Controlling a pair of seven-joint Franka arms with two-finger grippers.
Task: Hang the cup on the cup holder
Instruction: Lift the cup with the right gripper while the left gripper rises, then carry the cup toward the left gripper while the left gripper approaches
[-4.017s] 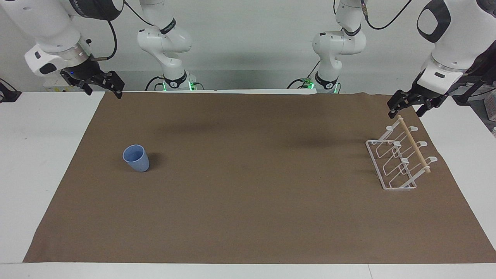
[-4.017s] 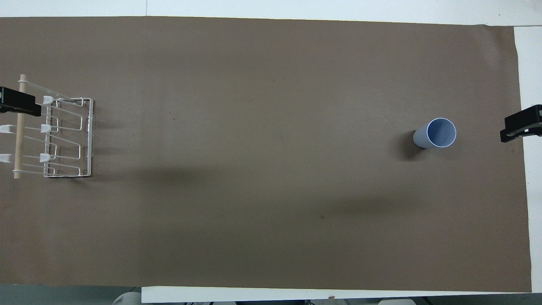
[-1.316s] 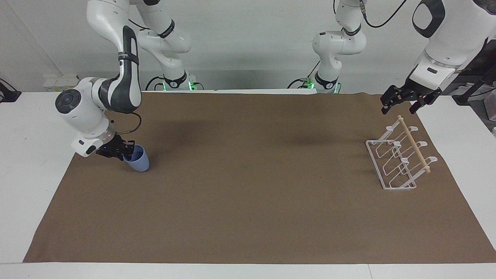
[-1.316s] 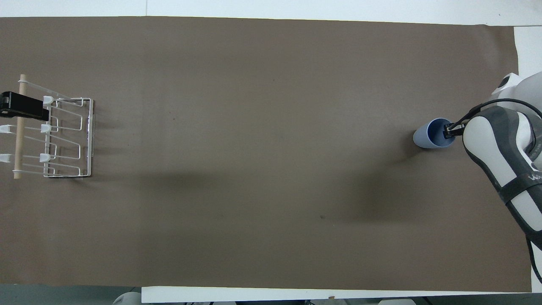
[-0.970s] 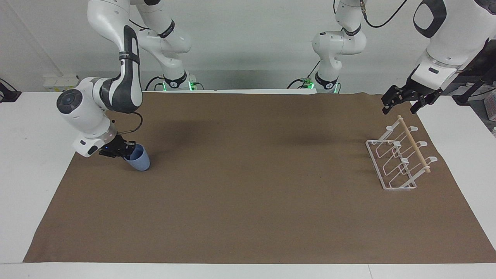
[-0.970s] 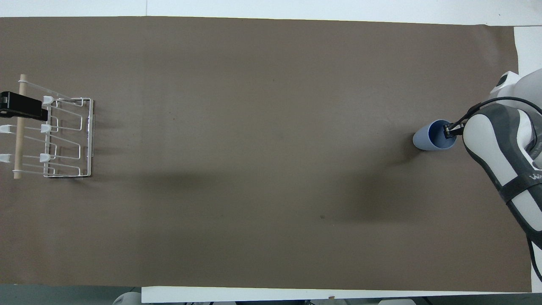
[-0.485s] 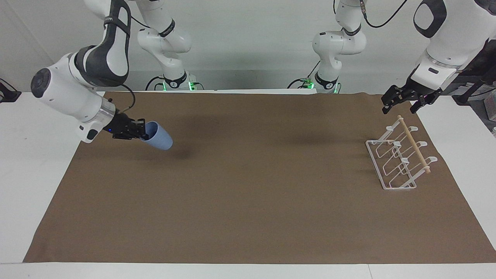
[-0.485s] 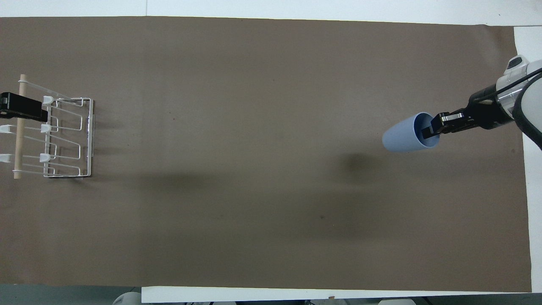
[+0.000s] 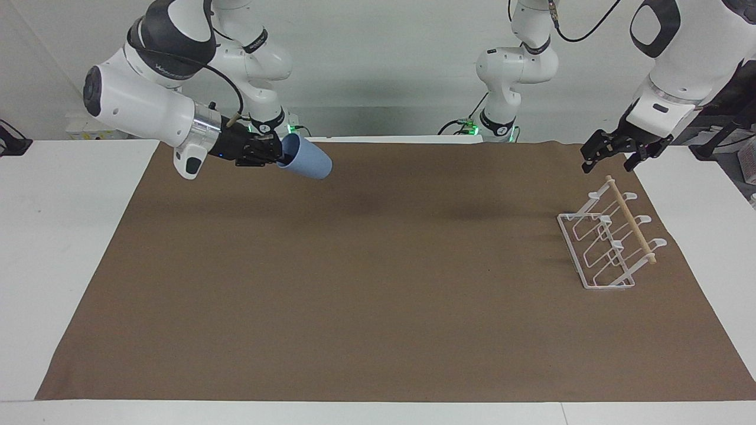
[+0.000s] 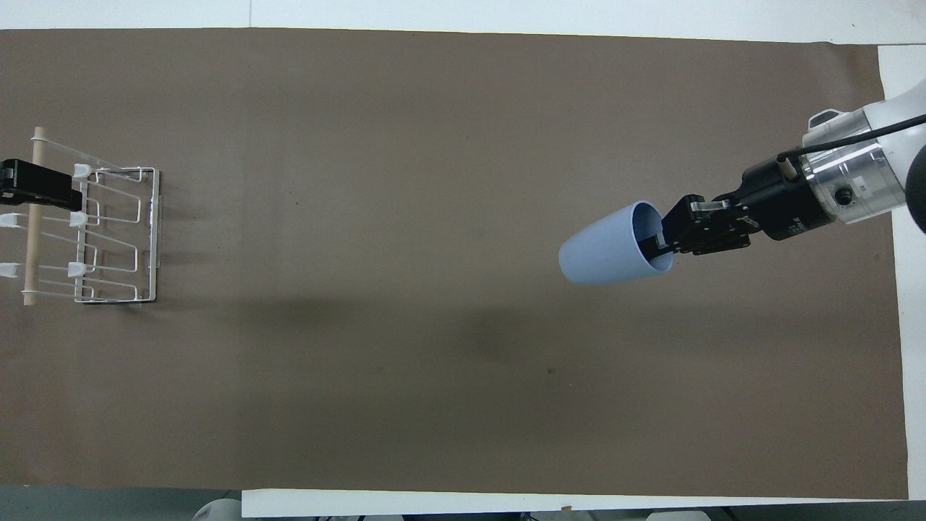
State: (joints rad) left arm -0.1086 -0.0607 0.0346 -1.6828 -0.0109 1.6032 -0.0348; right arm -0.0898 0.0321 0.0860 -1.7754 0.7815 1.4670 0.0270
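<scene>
A white worktop [image 9: 53, 236] lies under a wide brown mat [image 9: 378, 283], soft shadows falling across it, with a plain pale wall [image 9: 384, 53] rising at its end

Matt plastic cup [image 9: 305, 157], wire-and-wood cup holder [image 9: 609, 239]

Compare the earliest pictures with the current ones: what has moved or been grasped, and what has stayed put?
The right gripper came down to the cup, closed on its rim, lifted it off the brown mat and is carrying it tipped on its side toward the left arm's end of the table. The cup holder has not moved, and the left gripper has only shifted slightly and waits above it.
</scene>
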